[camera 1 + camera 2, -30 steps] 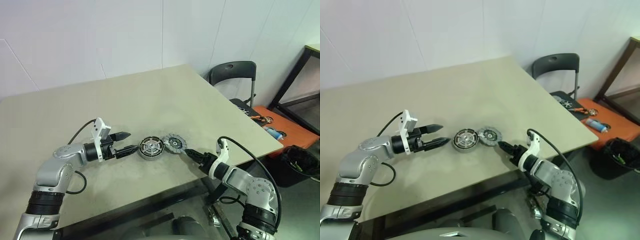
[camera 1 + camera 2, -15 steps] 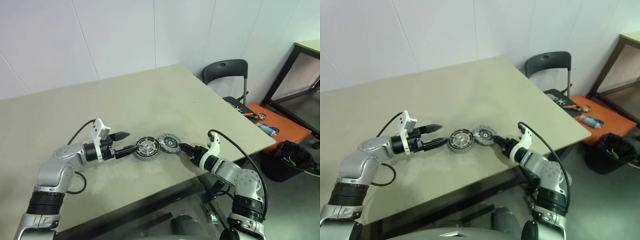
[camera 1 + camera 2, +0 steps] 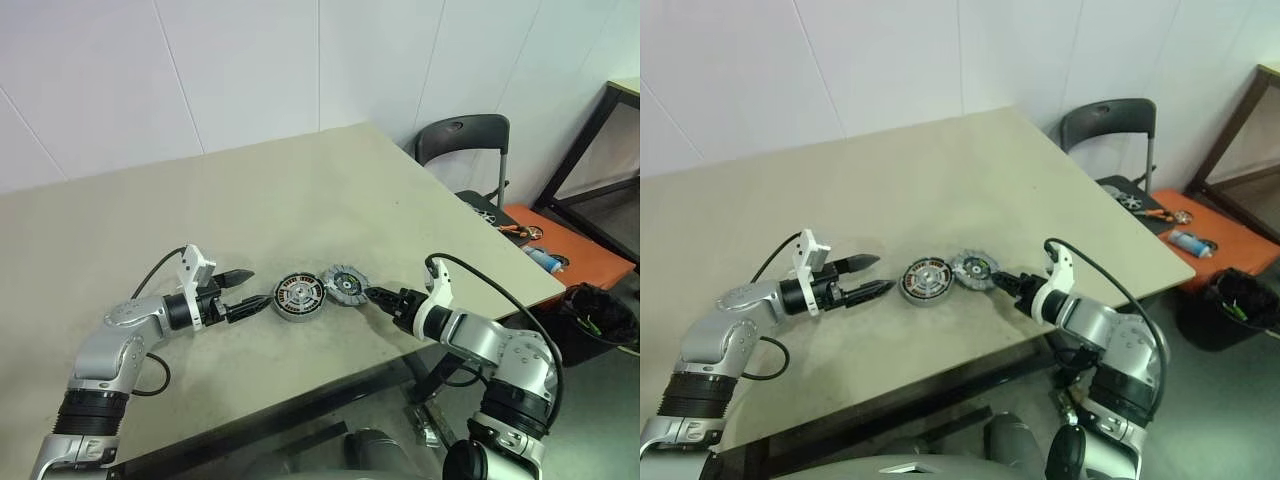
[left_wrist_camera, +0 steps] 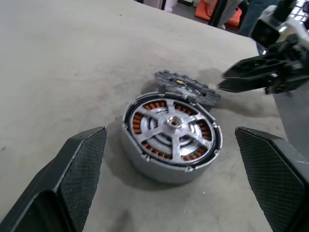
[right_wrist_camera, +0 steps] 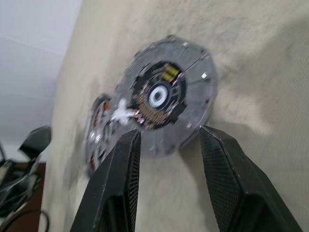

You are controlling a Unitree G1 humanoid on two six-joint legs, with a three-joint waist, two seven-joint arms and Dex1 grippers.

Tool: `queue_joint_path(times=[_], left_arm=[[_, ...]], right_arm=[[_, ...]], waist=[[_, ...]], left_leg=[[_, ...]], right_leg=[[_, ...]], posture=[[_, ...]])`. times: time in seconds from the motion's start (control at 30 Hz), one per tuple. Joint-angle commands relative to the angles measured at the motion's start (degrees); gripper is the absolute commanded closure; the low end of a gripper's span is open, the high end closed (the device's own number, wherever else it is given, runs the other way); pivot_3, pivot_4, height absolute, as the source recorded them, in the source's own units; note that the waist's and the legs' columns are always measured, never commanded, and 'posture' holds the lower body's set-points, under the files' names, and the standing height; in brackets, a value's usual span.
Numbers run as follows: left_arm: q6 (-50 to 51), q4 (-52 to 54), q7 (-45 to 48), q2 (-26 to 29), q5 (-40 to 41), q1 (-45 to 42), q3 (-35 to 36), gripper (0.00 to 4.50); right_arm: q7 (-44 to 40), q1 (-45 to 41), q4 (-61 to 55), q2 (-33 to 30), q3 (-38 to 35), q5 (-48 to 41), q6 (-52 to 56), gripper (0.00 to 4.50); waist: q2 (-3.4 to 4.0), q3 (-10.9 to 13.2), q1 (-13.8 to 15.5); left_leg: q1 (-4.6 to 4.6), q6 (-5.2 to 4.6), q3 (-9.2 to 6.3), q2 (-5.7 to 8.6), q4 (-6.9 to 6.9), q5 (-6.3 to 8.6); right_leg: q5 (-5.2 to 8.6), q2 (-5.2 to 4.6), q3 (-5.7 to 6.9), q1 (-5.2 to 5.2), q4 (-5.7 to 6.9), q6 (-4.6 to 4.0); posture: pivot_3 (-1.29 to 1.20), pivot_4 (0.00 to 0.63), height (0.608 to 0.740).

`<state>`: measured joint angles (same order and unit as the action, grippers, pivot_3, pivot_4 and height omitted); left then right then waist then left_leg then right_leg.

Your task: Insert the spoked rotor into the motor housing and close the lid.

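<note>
Your left gripper (image 3: 252, 293) stands wide apart, empty, with the motor housing (image 4: 171, 135) on the table (image 3: 300, 200) just ahead of its fingertips. The lid leans against the housing's far side, directly before your right gripper (image 3: 378, 296). That gripper's fingers (image 5: 120, 191) are partly apart, clamped on nothing.

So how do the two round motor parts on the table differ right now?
The motor housing is a thick, silver-walled cup lying flat, with copper windings showing. The lid is a thin grey disc with a notched rim, leaning one edge on the housing. Both are round and lie side by side.
</note>
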<state>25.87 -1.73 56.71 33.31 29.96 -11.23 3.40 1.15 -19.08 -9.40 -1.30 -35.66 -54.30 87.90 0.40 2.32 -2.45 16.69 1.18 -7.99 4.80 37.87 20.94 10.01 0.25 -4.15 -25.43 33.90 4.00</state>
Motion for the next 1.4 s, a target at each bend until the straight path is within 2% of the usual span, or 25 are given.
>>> queue_joint_path(times=[0.03,0.53,0.77,0.9,1.1,1.4], left_arm=[[-1.7,0.4,-0.1,-0.1,-0.2,0.2,1.6,0.0],[-1.6,4.2,-2.7,-1.3,0.1,3.6,1.9,0.0],[-1.5,5.1,-3.4,-1.1,0.4,5.0,2.6,0.0],[-1.8,4.9,-3.8,-1.7,0.1,4.9,2.2,0.0],[-2.0,4.6,-4.2,-2.1,0.0,4.4,2.1,0.0],[-2.1,4.7,-4.4,-2.3,0.0,4.4,2.1,0.0]], right_arm=[[1.6,-1.4,-2.6,1.1,-1.9,-1.3,3.5,2.52],[8.5,-6.1,4.2,4.9,-1.6,7.7,-2.2,2.52],[8.6,-5.4,2.2,5.1,-4.0,7.5,1.3,2.52],[8.5,-5.8,2.6,6.7,-2.9,8.4,1.6,2.52],[9.2,-8.6,3.9,11.4,-2.8,8.8,-0.6,2.52],[8.5,-10.9,8.2,11.0,-1.4,9.2,-5.2,2.52]], waist=[[0.0,0.0,0.0],[0.07,0.0,-0.1],[0.09,0.0,0.0],[0.08,0.0,-0.1],[0.12,0.0,-0.5],[0.12,0.0,-1.6]], left_leg=[[-0.01,0.0,0.0,0.0,0.0,0.0],[-0.01,-0.05,0.03,0.0,0.0,0.03],[-0.08,-0.05,0.01,0.0,0.0,0.03],[-0.08,-0.06,0.03,0.0,0.0,0.04],[-0.12,-0.06,0.04,-0.08,-0.01,0.04],[-0.16,-0.06,0.07,-0.07,-0.01,0.04]], right_leg=[[0.0,0.0,0.0,0.01,0.0,0.0],[0.0,-0.01,-0.02,0.02,-0.02,0.01],[0.01,0.0,0.0,0.08,0.0,0.01],[0.02,0.0,0.0,0.08,-0.02,0.02],[0.02,0.07,-0.01,0.07,0.04,0.02],[0.02,0.06,-0.02,0.09,0.06,0.02]], posture=[[0.0,0.0,0.74],[0.0,0.0,0.74],[0.0,0.0,0.74],[0.0,0.0,0.74],[0.0,0.0,0.74],[0.0,0.0,0.74]])
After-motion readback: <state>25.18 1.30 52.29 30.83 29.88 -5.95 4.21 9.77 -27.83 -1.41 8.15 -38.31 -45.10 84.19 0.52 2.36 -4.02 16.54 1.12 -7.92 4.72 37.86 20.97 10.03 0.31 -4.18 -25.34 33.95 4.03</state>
